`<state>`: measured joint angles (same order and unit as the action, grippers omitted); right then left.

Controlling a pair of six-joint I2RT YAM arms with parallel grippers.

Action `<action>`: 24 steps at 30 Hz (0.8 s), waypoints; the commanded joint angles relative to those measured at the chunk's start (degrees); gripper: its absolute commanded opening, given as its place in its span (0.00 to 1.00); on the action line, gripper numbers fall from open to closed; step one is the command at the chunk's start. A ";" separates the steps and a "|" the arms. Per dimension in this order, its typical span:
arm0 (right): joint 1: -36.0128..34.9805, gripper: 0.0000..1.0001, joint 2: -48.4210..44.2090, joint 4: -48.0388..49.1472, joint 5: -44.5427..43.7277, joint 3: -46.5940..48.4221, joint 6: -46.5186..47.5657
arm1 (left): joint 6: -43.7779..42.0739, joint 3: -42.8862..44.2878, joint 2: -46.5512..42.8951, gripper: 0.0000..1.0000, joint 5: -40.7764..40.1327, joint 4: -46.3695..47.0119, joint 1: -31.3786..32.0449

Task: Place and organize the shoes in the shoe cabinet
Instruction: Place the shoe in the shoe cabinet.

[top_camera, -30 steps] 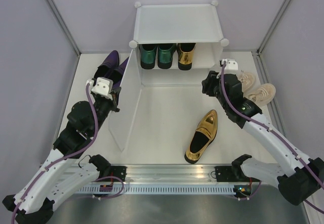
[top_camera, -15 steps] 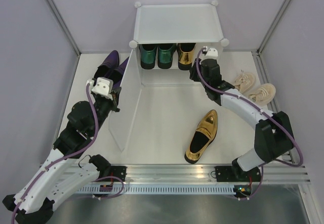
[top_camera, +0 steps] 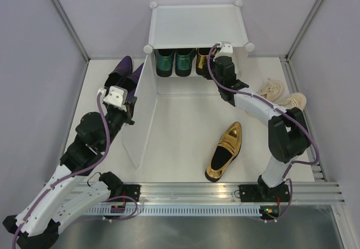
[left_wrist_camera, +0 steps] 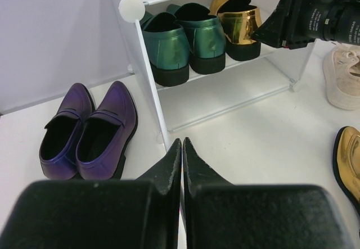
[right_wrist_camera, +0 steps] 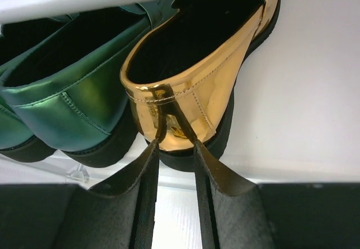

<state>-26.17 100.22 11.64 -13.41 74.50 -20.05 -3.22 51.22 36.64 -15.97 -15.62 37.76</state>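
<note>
- The right pincer (right_wrist_camera: 175,145) stands part-way open at the cabinet's (top_camera: 197,24) upper shelf. Its tips are against the heel of the gold loafer (right_wrist_camera: 197,86), and it seems to pinch nothing.
- That loafer sits inside the cabinet, just right of the green loafers (right_wrist_camera: 67,91).
- The step is likely seating it: push low on the heel, straight along the shoe, so it stays square and leaves room to its right.
- The second gold loafer (top_camera: 225,150) lies on the floor in front of the cabinet.
- The left pincer (left_wrist_camera: 181,148) is closed and empty at the cabinet's left side, near the purple shoes (left_wrist_camera: 90,128).
</note>
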 commanded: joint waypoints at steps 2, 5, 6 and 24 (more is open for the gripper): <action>0.60 0.35 2.60 3.13 -3.28 3.19 0.89 | -0.55 -2.27 1.85 0.02 1.03 -6.71 0.30; 1.12 0.35 3.04 3.39 -3.99 3.63 0.63 | -0.55 -2.35 2.03 0.02 1.11 -6.79 0.39; 1.21 0.36 3.31 3.30 -3.99 4.16 0.63 | -0.56 -2.35 1.94 0.02 1.03 -6.71 0.39; 1.04 0.76 0.58 6.82 -2.41 1.43 2.56 | -0.56 -2.27 2.29 0.02 1.38 -6.80 0.56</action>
<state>-24.64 103.22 14.66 -13.82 75.90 -19.31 -3.25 51.22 37.21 -15.86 -15.11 38.02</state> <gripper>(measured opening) 0.722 0.025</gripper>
